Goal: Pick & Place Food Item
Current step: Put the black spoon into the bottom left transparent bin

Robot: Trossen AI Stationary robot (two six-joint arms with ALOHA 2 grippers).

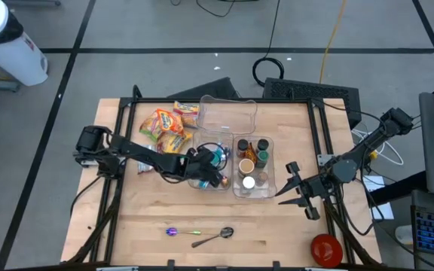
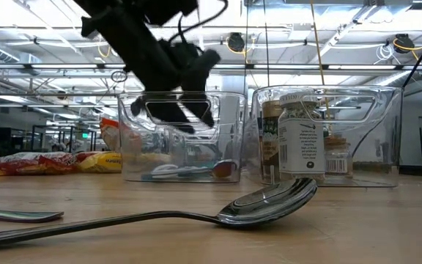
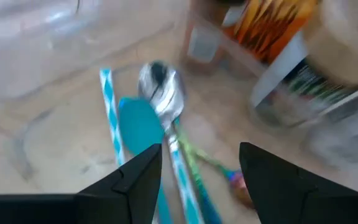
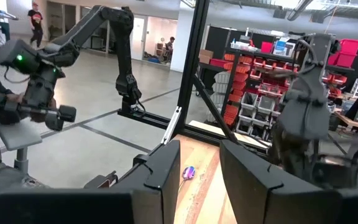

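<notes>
The left gripper [image 3: 201, 155] hangs inside the clear utensil bin [image 2: 229, 125] near the middle of the desk [image 1: 149, 218]. Its fingers are spread and grip nothing. A metal spoon [image 3: 160, 93] lies on the bin floor just under them, its handle running through the gap, with a teal utensil [image 3: 140, 124] and a striped straw [image 3: 109, 106] alongside.

From that gripper, the snack packets [image 1: 164, 124], the likeliest food item, lie at about ten o'clock on the bare desk, near the bin but outside it. A second bin [image 1: 272, 162] of jars sits at three o'clock, touching the utensil bin, and an empty clear tub [image 1: 228, 113] stands at twelve.

The right gripper [image 1: 288, 184] waits between three and four o'clock near the desk edge, fingers partly parted and empty.

To my eye the step in hand is getting clear of the bin. It should rise straight up with its fingers spread until they are above the rim. That way they won't snag the spoon handle or nudge the thin wall and shift both bins. Only then should it swing toward ten o'clock. The packets look soft and crinkly, so pinching a raised edge should hold better than pressing down flat.
</notes>
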